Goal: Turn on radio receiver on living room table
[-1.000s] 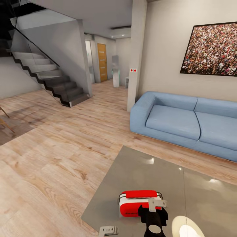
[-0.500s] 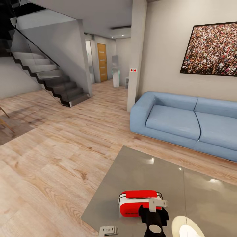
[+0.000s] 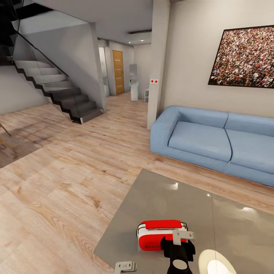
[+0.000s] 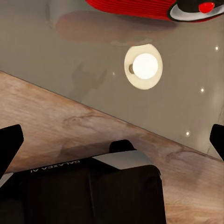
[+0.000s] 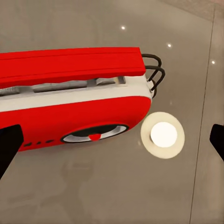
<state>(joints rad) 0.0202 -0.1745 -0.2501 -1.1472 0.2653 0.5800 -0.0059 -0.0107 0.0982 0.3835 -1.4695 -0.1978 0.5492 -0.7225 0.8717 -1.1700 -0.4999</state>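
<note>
**Right gripper poised over the radio**

Right gripper [image 3: 182, 236] spread wide, empty, hovering just above the one red radio [image 3: 161, 234] near the close corner of the grey table [image 3: 167, 198]. Left gripper [image 3: 125, 266] also parted and empty, near the table's edge. Best lowered slowly, one fingertip aimed at the round dial [image 5: 94, 133] on the face, pressed gently to avoid shoving the radio. One radio, one table, one blue sofa [image 3: 205, 140], two grippers.

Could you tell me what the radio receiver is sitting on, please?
The radio receiver rests on the table, a glossy grey-beige top showing reflected ceiling lights. The patch directly beneath the radio is covered by its body, and the right gripper hides its near right corner.
</note>
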